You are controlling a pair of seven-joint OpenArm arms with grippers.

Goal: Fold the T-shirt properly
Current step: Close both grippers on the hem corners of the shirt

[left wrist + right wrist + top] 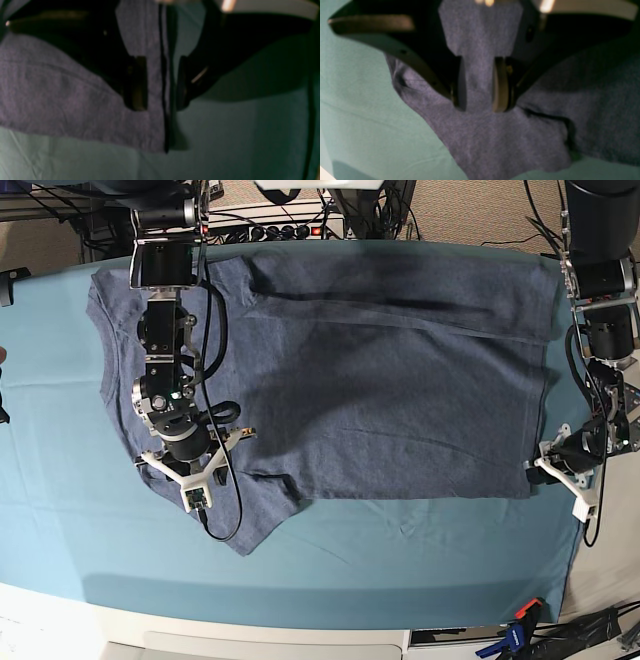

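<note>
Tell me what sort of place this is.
Probably a robotics lab bench: a table under a teal cloth, a power strip with cables behind it, clamps at the front edge.

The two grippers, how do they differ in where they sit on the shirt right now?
The right gripper hangs over the T-shirt near a sleeve, with cloth filling the gap between its fingers. The left gripper is at the shirt's hem corner, straddling the edge: one side over fabric, the other over the teal cloth. Both have their fingers apart, and neither visibly pinches fabric.
</note>
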